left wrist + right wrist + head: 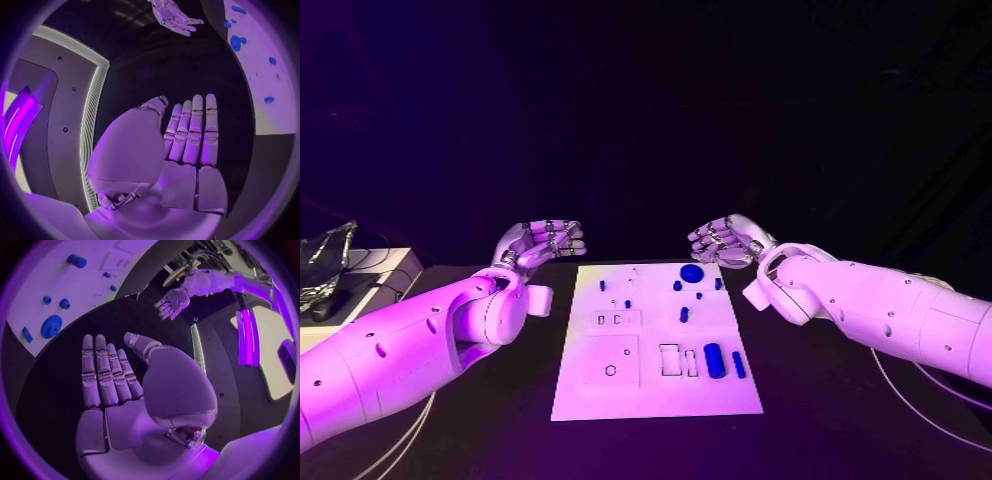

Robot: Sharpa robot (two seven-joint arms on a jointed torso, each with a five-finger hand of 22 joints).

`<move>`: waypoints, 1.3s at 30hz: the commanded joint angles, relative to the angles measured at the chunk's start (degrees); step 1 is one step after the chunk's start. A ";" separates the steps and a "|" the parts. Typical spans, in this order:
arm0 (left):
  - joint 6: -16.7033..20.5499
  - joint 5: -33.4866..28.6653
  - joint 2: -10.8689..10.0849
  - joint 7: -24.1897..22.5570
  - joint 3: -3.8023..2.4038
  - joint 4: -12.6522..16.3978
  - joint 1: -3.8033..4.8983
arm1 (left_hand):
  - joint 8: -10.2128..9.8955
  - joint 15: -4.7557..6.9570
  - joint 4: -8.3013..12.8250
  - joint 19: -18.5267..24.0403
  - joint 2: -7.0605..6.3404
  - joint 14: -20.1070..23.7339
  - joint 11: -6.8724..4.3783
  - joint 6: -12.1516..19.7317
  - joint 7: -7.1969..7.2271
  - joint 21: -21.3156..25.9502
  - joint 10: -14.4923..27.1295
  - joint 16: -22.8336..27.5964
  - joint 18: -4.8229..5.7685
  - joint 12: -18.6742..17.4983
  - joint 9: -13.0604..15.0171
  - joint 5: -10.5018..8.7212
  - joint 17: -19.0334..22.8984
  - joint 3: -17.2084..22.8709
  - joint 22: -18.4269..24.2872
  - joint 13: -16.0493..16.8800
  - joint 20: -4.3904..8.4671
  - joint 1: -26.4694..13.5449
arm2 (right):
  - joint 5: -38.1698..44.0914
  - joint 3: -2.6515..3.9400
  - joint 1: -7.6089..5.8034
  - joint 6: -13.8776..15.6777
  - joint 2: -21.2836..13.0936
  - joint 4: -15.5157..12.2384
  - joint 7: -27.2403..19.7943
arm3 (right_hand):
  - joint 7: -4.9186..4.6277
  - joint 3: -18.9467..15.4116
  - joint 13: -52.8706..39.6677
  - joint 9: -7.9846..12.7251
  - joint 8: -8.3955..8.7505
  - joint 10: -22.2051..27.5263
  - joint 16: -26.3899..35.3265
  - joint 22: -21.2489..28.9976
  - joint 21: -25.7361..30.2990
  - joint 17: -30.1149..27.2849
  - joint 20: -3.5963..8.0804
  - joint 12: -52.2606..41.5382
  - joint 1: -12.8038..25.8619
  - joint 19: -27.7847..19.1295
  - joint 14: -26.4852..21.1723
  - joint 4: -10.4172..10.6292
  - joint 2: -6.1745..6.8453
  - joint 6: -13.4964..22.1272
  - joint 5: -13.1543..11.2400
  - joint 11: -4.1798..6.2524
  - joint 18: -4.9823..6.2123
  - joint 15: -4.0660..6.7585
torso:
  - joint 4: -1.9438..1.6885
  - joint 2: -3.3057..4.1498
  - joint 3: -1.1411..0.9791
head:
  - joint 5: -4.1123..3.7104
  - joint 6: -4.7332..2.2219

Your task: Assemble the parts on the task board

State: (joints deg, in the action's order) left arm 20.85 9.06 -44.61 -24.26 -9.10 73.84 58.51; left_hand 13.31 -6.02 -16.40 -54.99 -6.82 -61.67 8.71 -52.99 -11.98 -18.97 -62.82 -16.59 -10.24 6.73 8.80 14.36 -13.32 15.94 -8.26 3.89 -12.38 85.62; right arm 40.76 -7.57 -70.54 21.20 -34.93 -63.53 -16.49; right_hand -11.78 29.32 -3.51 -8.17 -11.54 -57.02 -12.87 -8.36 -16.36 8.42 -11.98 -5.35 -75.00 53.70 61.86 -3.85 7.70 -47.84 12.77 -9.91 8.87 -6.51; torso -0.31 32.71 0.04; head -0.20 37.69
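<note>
White and flat, the task board [581, 395] lies in the middle of the black desk [848, 420], its long axis running away from the robot; the blue parts are gathered on its right half and far end, with a round blue knob [691, 272] at the far edge, a long blue peg [714, 360] nearer the robot with a thinner blue bar [738, 364] just beside it, and a short blue pin [684, 314] between the two groups; both hands are held above the desk beyond the far corners of the board, apart from it and from every part; the left robot hand [547, 241] is seen released in the left wrist view, fingers straight and side by side, nothing held, and the right robot hand [726, 240] is likewise released in the right wrist view, palm bare; the parts lie nearer the right robot hand than the left, the round blue knob being just beside it on the board side, so the right hand is judged the better placed for a first pick, while the long blue peg would call for a reach back toward the robot, its long axis lying along the board; the outlined slots on the board's left half are too small for their shapes to be matched to parts, and the smallest blue pieces near the far end cannot be told apart.
</note>
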 commanded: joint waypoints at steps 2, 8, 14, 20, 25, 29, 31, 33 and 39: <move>-3.85 3.71 -1.92 0.52 -0.67 3.12 0.04 | 0.13 1.17 0.14 -2.72 -1.64 -3.50 -0.65 -0.98 0.42 -2.44 -2.30 -2.06 -0.26 -1.32 0.29 -0.19 -3.00 2.44 -1.05 -0.06 1.40 -0.31 | 22.92 0.11 -0.96 1.14 0.06 0.41 2.93 | 1.32 -1.31 -0.13 -1.12 -1.06 -11.98 -7.22 -9.68 -16.29 6.36 5.88 1.80 -1.34 9.91 18.25 -2.30 0.92 -9.61 0.72 3.77 1.33 5.46 | -0.68 1.67 -0.07 | -0.72 0.05; -4.14 4.01 -4.50 1.02 -1.75 7.31 0.03 | -0.25 1.65 0.32 -3.69 -2.94 -4.98 -0.80 -1.07 0.40 -4.51 -3.17 -3.94 -0.16 -2.67 0.45 -0.32 -5.86 3.93 -2.11 -0.05 2.15 -0.96 | 35.46 0.19 -2.56 -1.08 0.35 -0.06 8.29 | 2.45 0.91 -0.36 -1.78 0.37 -13.63 -25.05 -17.20 -26.86 18.64 7.21 1.80 0.91 14.56 23.86 -1.37 2.81 -11.06 1.82 4.75 1.44 6.81 | -1.52 3.24 0.01 | -1.86 -0.33; -4.26 4.08 -6.62 1.63 -2.67 10.63 0.03 | -0.78 1.79 0.51 -3.87 -3.81 -5.31 -0.74 -0.69 0.32 -6.19 -2.78 -5.94 -0.10 -3.09 0.48 -0.40 -8.30 4.39 -3.05 -0.05 2.41 -1.62 | 45.15 0.22 -4.02 -3.55 0.37 -1.46 13.77 | 2.52 3.24 -0.28 -3.39 0.90 -10.42 -51.93 -47.98 -50.74 43.63 6.48 1.85 2.54 25.47 24.03 0.47 5.38 -10.71 1.27 4.62 -3.03 6.47 | -2.30 4.45 0.18 | -2.50 -0.20; -4.36 4.12 -7.98 2.23 -3.66 12.87 0.03 | -1.32 1.83 0.69 -3.41 -4.42 -4.76 -0.64 -0.42 0.14 -8.22 -2.28 -8.76 -0.01 -3.13 0.58 -0.46 -11.36 4.74 -4.28 -0.03 2.60 -2.35 | 49.49 0.22 -4.92 -5.91 0.55 -2.09 16.97 | 2.53 2.72 -0.31 -4.14 1.45 -7.39 -58.55 -52.40 -54.19 49.67 5.90 1.86 2.32 26.74 23.78 1.13 6.32 -9.64 0.74 4.19 -3.57 6.05 | -2.86 5.64 0.45 | -3.27 -0.08; -4.37 4.25 -8.73 2.41 -4.34 14.33 0.03 | -1.43 1.80 0.74 -3.07 -4.49 -4.27 -0.63 -0.40 0.16 -8.66 -2.17 -9.41 0.01 -3.10 0.62 -0.46 -12.08 4.83 -4.57 -0.01 2.59 -2.49 | 51.59 0.20 -5.16 -7.95 1.13 -1.77 18.47 | 2.66 1.84 -0.33 -4.39 1.90 -5.55 -60.07 -52.07 -54.03 50.59 5.75 1.90 1.61 26.76 23.54 1.22 6.36 -8.81 0.69 4.12 -3.42 5.96 | -3.22 6.41 0.58 | -3.56 -0.05; -4.37 4.34 -8.96 2.46 -4.60 14.83 0.03 | -1.48 1.78 0.78 -2.88 -4.51 -4.02 -0.62 -0.40 0.16 -8.89 -2.14 -9.75 0.02 -3.09 0.65 -0.47 -12.45 4.88 -4.72 0.00 2.57 -2.55 | 52.55 0.17 -5.15 -8.87 1.51 -1.32 19.07 | 2.66 1.64 -0.34 -4.45 1.94 -5.27 -60.36 -52.16 -54.09 50.83 5.74 1.88 1.50 26.80 23.53 1.25 6.34 -8.75 0.68 4.10 -3.43 5.94 | -3.47 6.82 0.57 | -3.63 -0.13; -4.39 4.38 -9.08 2.47 -4.75 15.09 0.03 | -1.48 1.78 0.78 -2.88 -4.51 -4.02 -0.62 -0.40 0.16 -8.89 -2.14 -9.75 0.02 -3.09 0.65 -0.47 -12.45 4.88 -4.72 0.00 2.57 -2.55 | 53.23 0.14 -5.09 -9.18 1.84 -0.81 19.41 | 2.70 1.39 -0.35 -4.49 2.03 -4.99 -60.64 -52.13 -54.08 50.98 5.74 1.87 1.36 26.82 23.52 1.27 6.34 -8.61 0.63 4.11 -3.41 5.93 | -3.61 7.02 0.56 | -3.73 -0.17; -4.39 4.41 -9.15 2.47 -4.85 15.23 0.03 | -1.48 1.78 0.78 -2.88 -4.51 -4.02 -0.62 -0.40 0.16 -8.89 -2.14 -9.75 0.02 -3.09 0.65 -0.47 -12.45 4.88 -4.72 0.00 2.57 -2.55 | 53.65 0.13 -5.04 -9.26 2.04 -0.42 19.67 | 2.72 1.34 -0.36 -4.51 2.03 -4.95 -60.72 -51.95 -53.96 51.06 5.74 1.86 1.34 26.77 23.52 1.28 6.34 -8.60 0.61 4.12 -3.37 5.94 | -3.76 7.18 0.57 | -3.85 -0.18; -4.42 4.57 -9.34 2.48 -5.14 15.61 0.02 | -1.54 1.78 0.82 -2.69 -4.54 -3.77 -0.62 -0.39 0.16 -9.14 -2.10 -10.12 0.02 -3.09 0.67 -0.47 -12.84 4.93 -4.88 0.01 2.56 -2.60 | 54.78 0.10 -4.90 -9.13 2.57 0.77 20.34 | 2.72 1.28 -0.39 -4.55 2.02 -4.93 -60.94 -51.93 -53.95 51.30 5.76 1.81 1.28 26.77 23.55 1.33 6.23 -8.63 0.62 4.12 -3.36 5.94 | -4.18 7.64 0.70 | -4.29 -0.23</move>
State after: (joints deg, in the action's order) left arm 17.45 13.19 -53.95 -21.62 -14.17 89.20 58.51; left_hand 12.15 -4.29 -15.49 -58.11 -10.91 -65.69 8.10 -53.77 -11.67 -27.96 -65.22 -26.52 -10.21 3.98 9.43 14.15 -26.11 20.49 -13.10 3.87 -9.83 82.96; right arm 92.82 -7.46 -75.48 13.59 -32.46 -62.95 2.46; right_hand -9.16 30.96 -3.83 -12.63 -9.84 -62.20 -73.57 -60.30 -70.17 59.65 -6.06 -3.63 -73.00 80.23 83.75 -2.59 13.91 -56.92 13.65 -5.83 5.70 -0.32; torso -4.17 39.99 0.67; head -4.30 37.49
